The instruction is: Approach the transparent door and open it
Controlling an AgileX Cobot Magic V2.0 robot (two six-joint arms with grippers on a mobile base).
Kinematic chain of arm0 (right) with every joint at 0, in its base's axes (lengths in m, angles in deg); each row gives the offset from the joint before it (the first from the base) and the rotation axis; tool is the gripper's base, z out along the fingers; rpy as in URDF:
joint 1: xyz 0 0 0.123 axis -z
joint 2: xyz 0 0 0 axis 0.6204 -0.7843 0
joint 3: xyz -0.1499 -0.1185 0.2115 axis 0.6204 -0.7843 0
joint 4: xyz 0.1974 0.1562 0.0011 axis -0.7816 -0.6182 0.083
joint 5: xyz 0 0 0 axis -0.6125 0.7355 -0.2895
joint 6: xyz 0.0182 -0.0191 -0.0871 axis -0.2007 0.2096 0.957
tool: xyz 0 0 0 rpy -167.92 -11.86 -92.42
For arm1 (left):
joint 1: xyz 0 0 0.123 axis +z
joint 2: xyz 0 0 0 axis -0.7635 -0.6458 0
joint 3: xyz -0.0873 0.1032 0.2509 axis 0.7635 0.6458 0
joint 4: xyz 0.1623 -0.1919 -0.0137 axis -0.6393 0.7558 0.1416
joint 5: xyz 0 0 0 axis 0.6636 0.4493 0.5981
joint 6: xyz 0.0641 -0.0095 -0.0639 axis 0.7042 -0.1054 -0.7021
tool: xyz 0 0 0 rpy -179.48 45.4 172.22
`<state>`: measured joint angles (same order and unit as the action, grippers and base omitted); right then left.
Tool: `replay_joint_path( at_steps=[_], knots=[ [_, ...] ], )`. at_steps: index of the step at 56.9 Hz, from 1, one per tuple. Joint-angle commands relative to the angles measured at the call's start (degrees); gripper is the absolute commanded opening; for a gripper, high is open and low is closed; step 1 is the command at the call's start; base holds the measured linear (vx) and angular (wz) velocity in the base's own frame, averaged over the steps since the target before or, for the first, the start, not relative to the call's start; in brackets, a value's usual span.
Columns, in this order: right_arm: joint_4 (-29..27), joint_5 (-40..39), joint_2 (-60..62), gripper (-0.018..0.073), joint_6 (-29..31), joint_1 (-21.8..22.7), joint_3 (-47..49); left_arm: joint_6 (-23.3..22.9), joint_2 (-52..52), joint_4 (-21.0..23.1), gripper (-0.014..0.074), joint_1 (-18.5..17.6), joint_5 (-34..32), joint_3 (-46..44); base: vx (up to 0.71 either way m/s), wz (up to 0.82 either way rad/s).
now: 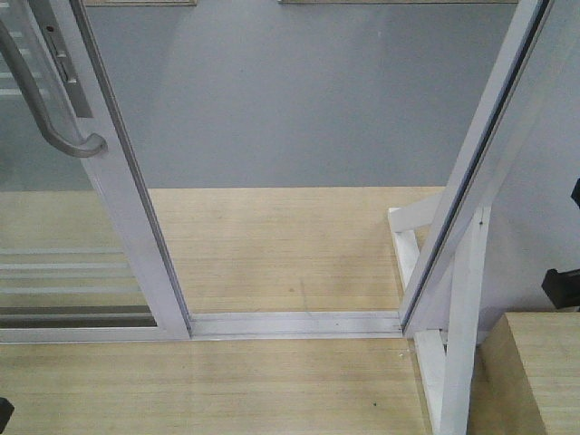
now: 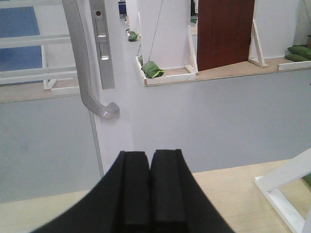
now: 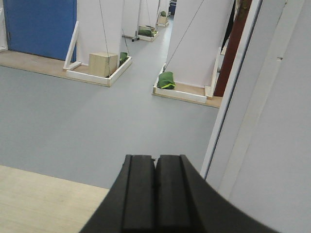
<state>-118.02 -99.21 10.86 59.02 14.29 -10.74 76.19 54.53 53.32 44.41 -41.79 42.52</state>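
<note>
I see the transparent door (image 1: 86, 227) at the left of the front view, slid aside, its curved grey handle (image 2: 85, 68) up and left of my left gripper (image 2: 149, 182), apart from it. That gripper's pads are pressed together, holding nothing. My right gripper (image 3: 155, 187) is likewise closed and empty, beside the white door jamb (image 3: 243, 97). The white floor track (image 1: 294, 323) crosses light wood flooring (image 1: 272, 245); grey floor (image 1: 290, 100) lies beyond.
</note>
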Motion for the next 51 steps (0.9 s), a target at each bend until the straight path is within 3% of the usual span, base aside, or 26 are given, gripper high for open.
replay_joint_path(
  at_steps=[1, 12, 15, 18, 21, 27, 32, 36, 38, 41, 44, 51],
  knots=[
    [0.26, 0.77, -0.16, -0.0005, 0.25, 0.23, 1.73, 0.03, 0.83, 0.25, -0.0003, 0.17, -4.65, 0.94, 0.0, 0.0],
    [1.67, 1.67, -0.16, -0.0005, -1.2, 0.23, 1.73, 0.03, 0.83, 0.25, -0.0003, 0.17, -4.65, 0.94, 0.0, 0.0],
    [7.46, 3.56, -0.16, -0.0005, -5.07, 0.23, 1.73, 0.03, 0.83, 0.25, -0.0003, 0.17, -4.65, 0.94, 0.0, 0.0],
    [19.39, 6.33, -0.16, -0.0005, -13.36, 0.23, 1.73, 0.03, 0.83, 0.25, -0.0003, 0.17, -4.65, 0.94, 0.0, 0.0],
    [38.43, 10.3, -0.16, -0.0005, -26.72, 0.23, 1.91, 0.03, 0.83, 0.25, -0.0003, 0.17, -4.65, 0.94, 0.0, 0.0],
    [74.57, 16.81, -0.16, -0.0005, -68.22, 0.23, 2.57, 0.03, 0.83, 0.25, -0.0003, 0.17, -4.65, 0.94, 0.0, 0.0],
    [99.86, 24.65, -0.16, -0.0005, -100.2, 0.23, 2.51, 0.03, 0.83, 0.25, -0.0003, 0.17, -4.65, 0.94, 0.0, 0.0],
    [113.33, 31.54, -0.11, -0.0005, -119.37, 0.23, 1.71, 0.03, 0.83, 0.25, -0.0003, 0.17, -4.65, 0.94, 0.0, 0.0],
    [116.97, 33.37, 0.17, -0.0005, -124.37, 0.23, 0.92, 0.03, 0.83, 0.25, -0.0003, 0.17, -4.65, 0.94, 0.0, 0.0],
    [120.49, 33.27, 1.02, -0.0005, -127.36, 0.23, -1.23, 0.03, 0.83, 0.25, -0.0003, 0.17, -4.65, 0.94, 0.0, 0.0],
    [120.82, 30.28, 2.95, -0.0005, -126.28, 0.33, -4.3, 0.03, 0.83, 0.25, -0.0003, 0.17, -4.65, 0.94, 0.0, 0.0],
    [113.68, 17.88, 9.63, -0.0005, -117.95, 3.42, -12.92, 0.03, 0.83, 0.25, -0.0003, 0.17, -4.65, 0.94, 0.0, 0.0]
  ],
)
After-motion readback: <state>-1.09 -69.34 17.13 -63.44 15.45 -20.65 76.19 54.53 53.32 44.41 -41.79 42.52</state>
